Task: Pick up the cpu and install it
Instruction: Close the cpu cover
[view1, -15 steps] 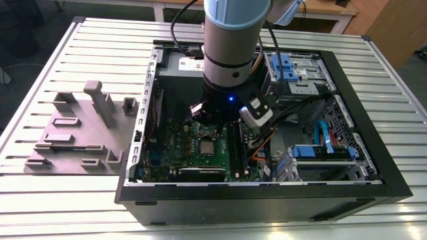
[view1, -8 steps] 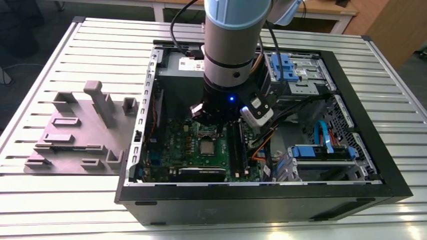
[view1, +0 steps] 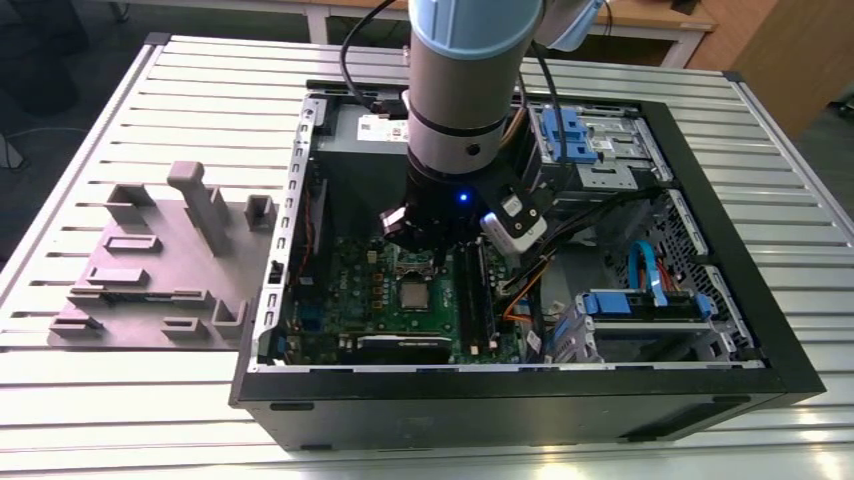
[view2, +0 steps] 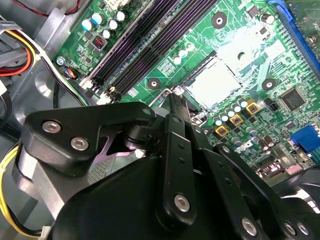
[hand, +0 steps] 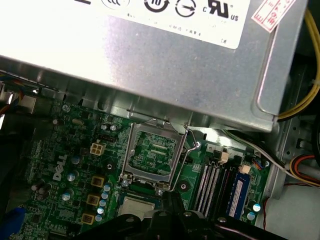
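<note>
While scanning the exterior view from its left, found a matte grey tray (view1: 160, 275) with raised blocks on the slatted table (view1: 160, 100), well off to that side of the gripper (view1: 430, 250) and outside the open computer case (view1: 534, 400). Noted next the green motherboard (view1: 354, 290), lying flat directly under the gripper. Spotted the cpu (view1: 416, 294) on it, seated in its socket with the silvery top up, just beyond the fingertips and apart from them. Picked out the same cpu (hand: 134, 206) in the first wrist view, just beside the gripper's tip, with the shiny socket frame (hand: 128, 150) standing raised beyond it and a wire lever (hand: 184, 160) along the frame's edge. Saw the grey power supply (hand: 150, 65) looming past that frame, walling off the far side of the socket. Saw the cpu (view2: 212, 85) bare and glaring in the second wrist view, just ahead of the tip. Passed on to the dark memory slots (view1: 470, 290), close on the exterior view's right of the gripper, then orange cables (view1: 527, 290) hanging near the wrist, then blue drive brackets (view1: 641, 305) further off on that side. Judged the fingers (view2: 173, 112) pressed together into one narrow tip, pinching nothing. Recorded the arm (view1: 467, 80) standing nearly upright, reaching down into the case, wrist over the socket, a small blue light (view1: 463, 197) lit on it.
</note>
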